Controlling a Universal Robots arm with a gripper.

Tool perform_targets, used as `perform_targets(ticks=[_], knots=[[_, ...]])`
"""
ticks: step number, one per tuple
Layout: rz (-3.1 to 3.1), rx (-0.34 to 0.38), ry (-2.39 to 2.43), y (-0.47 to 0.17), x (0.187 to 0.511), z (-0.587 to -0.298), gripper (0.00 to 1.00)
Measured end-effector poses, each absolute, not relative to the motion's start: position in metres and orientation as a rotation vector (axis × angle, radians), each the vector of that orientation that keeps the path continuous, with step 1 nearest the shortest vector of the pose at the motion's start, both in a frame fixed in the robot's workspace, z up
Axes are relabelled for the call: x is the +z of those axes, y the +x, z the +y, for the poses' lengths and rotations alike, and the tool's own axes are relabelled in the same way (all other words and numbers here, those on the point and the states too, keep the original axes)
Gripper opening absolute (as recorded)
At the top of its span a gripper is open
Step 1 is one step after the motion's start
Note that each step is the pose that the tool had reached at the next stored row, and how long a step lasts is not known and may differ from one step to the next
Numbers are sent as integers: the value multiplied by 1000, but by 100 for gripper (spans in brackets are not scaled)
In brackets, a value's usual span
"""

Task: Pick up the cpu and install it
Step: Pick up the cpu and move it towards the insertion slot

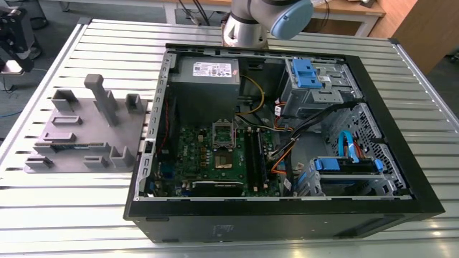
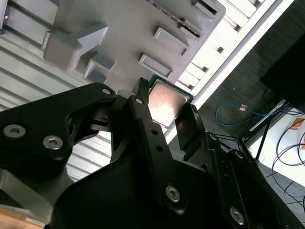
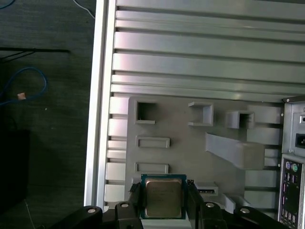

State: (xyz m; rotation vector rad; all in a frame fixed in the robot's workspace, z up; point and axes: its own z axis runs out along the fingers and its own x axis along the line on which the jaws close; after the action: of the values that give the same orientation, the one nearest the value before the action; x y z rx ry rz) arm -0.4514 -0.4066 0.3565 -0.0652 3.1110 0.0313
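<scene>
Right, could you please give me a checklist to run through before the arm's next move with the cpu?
1. Gripper shut on the cpu: ok, a finger against each side in both wrist views.
2. Metal top of the cpu facing the wrist cameras: ok.
3. Cpu clear of the grey fixture tray: ok.
4. Motherboard socket empty: ok, its bracket looks swung open.
5. Cables off the socket: ok, they lie to the exterior view's right of it.
</scene>
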Motion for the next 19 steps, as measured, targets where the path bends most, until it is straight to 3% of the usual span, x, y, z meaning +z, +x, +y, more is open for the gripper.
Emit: perform_targets(ticks=[19], knots=[[3111,31,-65,-391,356,-407,47]])
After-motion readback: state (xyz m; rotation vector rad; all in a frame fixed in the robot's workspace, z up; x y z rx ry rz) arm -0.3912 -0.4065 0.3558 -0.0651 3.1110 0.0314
